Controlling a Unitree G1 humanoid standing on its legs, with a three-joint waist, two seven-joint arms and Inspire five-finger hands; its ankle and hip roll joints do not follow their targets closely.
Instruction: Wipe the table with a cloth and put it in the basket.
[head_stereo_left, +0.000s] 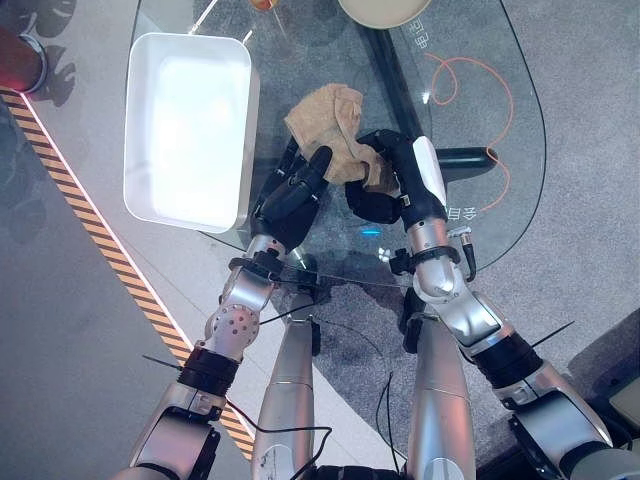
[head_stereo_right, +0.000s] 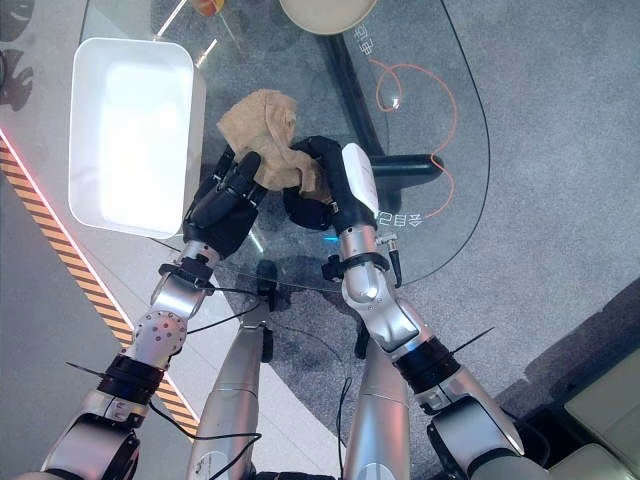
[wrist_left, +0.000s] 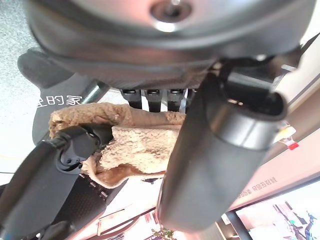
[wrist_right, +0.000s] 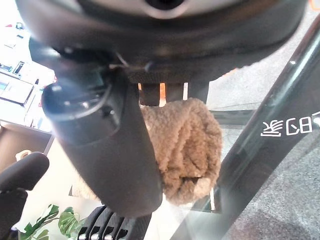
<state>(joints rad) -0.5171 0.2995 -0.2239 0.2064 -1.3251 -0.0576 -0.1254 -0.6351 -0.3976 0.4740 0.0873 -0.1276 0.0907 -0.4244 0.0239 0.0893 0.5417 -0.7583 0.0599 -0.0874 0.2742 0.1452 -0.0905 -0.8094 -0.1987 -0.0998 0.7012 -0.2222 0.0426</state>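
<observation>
Cloth (head_stereo_left: 330, 125), a tan terry rag, is held bunched above the glass counter (head_stereo_left: 480, 130), just right of the white basket (head_stereo_left: 190, 130). Right robot hand (head_stereo_left: 385, 180) curls round its near edge; left robot hand (head_stereo_left: 295, 190) rests straight-fingered beside it. Better to press flat and sweep broadly before lifting.

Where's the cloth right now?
The cloth is bunched above the glass table, gripped by the right hand, with the left hand alongside, right of the white basket.
</observation>
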